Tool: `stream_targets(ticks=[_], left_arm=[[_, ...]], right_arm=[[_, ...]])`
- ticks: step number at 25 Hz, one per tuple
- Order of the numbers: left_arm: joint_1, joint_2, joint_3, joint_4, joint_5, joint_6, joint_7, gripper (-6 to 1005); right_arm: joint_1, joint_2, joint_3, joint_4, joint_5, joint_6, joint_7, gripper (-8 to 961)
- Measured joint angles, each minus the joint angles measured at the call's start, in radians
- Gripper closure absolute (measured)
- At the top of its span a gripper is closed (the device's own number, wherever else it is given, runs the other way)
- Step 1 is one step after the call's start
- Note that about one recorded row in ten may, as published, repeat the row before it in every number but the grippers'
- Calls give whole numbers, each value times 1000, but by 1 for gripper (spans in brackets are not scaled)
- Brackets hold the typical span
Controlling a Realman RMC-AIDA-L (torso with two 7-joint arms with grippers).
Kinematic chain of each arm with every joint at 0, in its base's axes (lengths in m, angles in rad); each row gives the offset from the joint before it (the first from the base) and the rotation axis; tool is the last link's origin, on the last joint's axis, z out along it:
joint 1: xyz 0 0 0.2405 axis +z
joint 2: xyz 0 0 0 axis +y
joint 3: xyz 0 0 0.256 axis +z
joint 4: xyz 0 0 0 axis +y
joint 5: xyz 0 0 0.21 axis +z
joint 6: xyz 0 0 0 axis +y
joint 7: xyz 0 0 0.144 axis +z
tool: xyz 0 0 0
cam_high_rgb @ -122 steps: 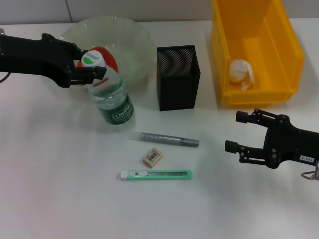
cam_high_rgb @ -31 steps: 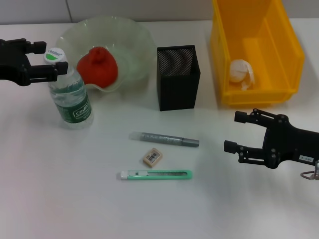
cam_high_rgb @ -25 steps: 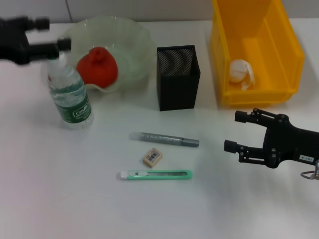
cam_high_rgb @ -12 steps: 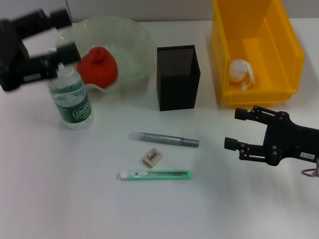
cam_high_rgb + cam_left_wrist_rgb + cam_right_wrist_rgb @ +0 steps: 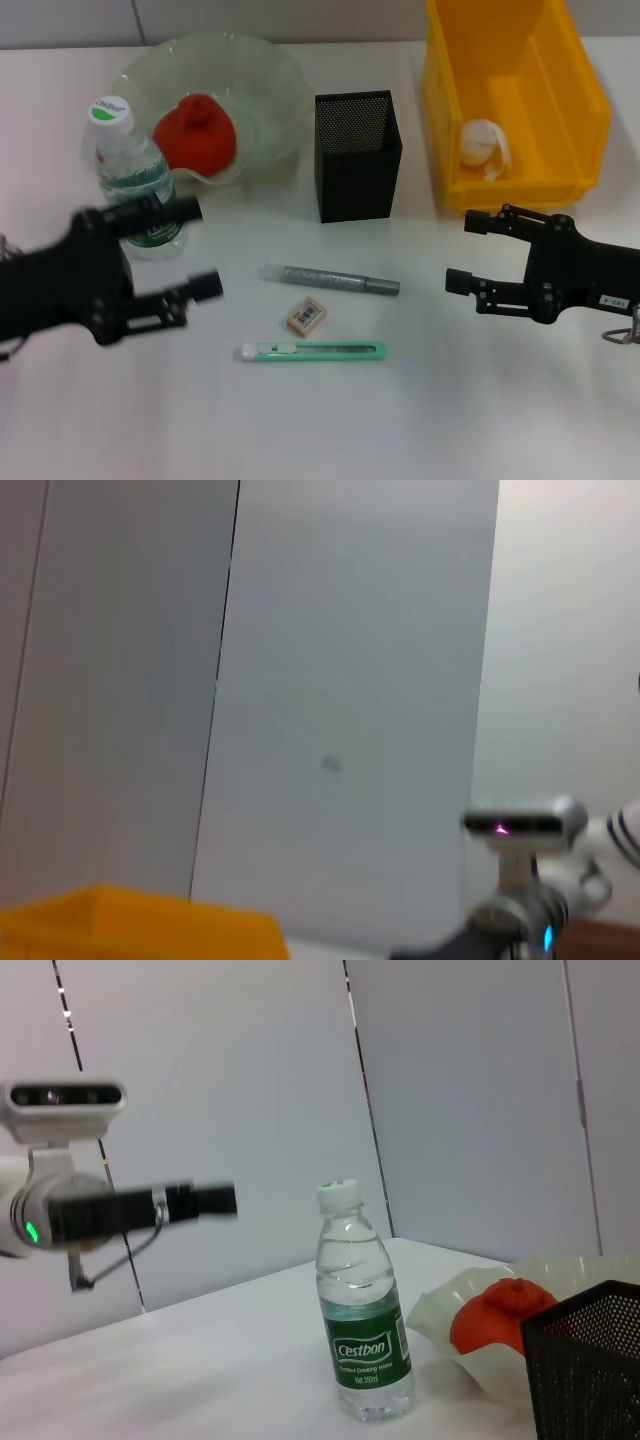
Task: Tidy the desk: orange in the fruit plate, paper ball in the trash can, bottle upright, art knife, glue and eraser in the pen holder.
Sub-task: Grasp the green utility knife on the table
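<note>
The three things left to tidy lie on the white desk (image 5: 480, 420) between the two claws: the grey metallic glue pen (image 5: 330, 279), the small beige eraser (image 5: 305, 316) and the green art knife (image 5: 312, 351). All three look light. The glue pen and the knife are stiff, long and thin, so I judge each is best taken across its middle, where it will not tip. The knife lies very flat and may slide on the smooth desk. The eraser is short and a little soft; its two long sides seem the good place to pinch.

The left gripper (image 5: 195, 248) hangs well above the desk with its fingers spread apart and nothing between them. The three small things are just beyond its fingertips, toward the right arm. The clear plastic water bottle with green label (image 5: 128, 170) stands upright just behind it, and the orange (image 5: 195, 132) sits in the pale green glass fruit plate (image 5: 260, 80) farther back.

The right gripper (image 5: 475, 255) is also released and empty, pointing toward the same three things. The yellow plastic trash bin (image 5: 580, 90) with the white paper ball (image 5: 485, 145) is behind it. The black mesh pen holder (image 5: 357, 155), not yet filled as far as I see, stands behind the gap between the claws.
</note>
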Motion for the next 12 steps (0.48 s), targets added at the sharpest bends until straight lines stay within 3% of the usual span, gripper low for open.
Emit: stream_targets(ticks=[5, 12], left_arm=[[18, -32, 0, -13, 120, -109, 53, 212], [21, -38, -3, -90, 170, -202, 152, 213]], right_arm=[[5, -2, 0, -1, -2, 0, 6, 130], [6, -7, 0, 2, -4, 0, 15, 130]])
